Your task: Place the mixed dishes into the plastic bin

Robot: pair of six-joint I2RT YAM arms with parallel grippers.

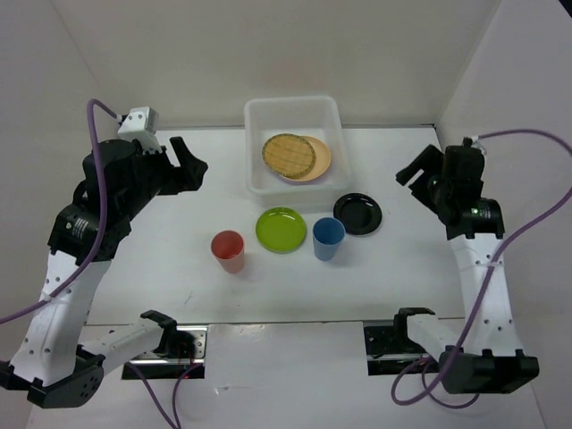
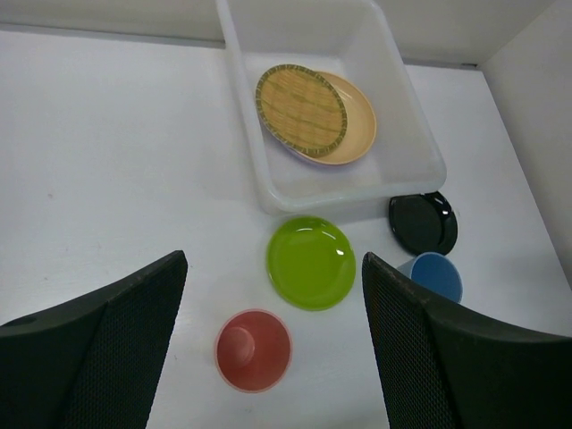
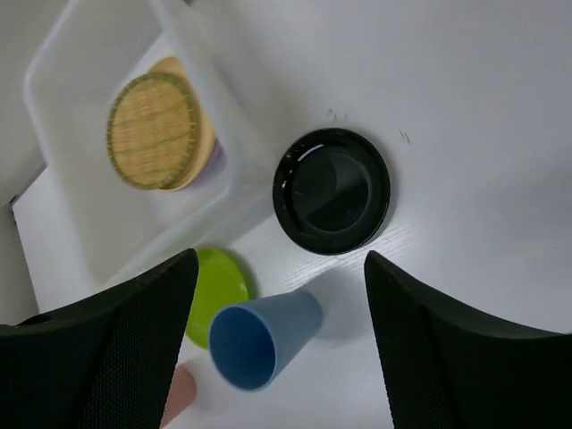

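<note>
My black left gripper and black right gripper both hover raised, jaws spread wide, empty.

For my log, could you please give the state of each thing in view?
Translucent white plastic bin: upright, holding three dishes.
Tan woven disc: in bin, topmost.
Peach-orange round plate: in bin, under disc.
Lavender plate: in bin, mostly hidden beneath.
Lime green round plate: on table.
Black round plate: on table.
Red cup: upright on table.
Blue cup: upright on table.
Left fingers: open, empty.
Right fingers: open, empty.
</note>
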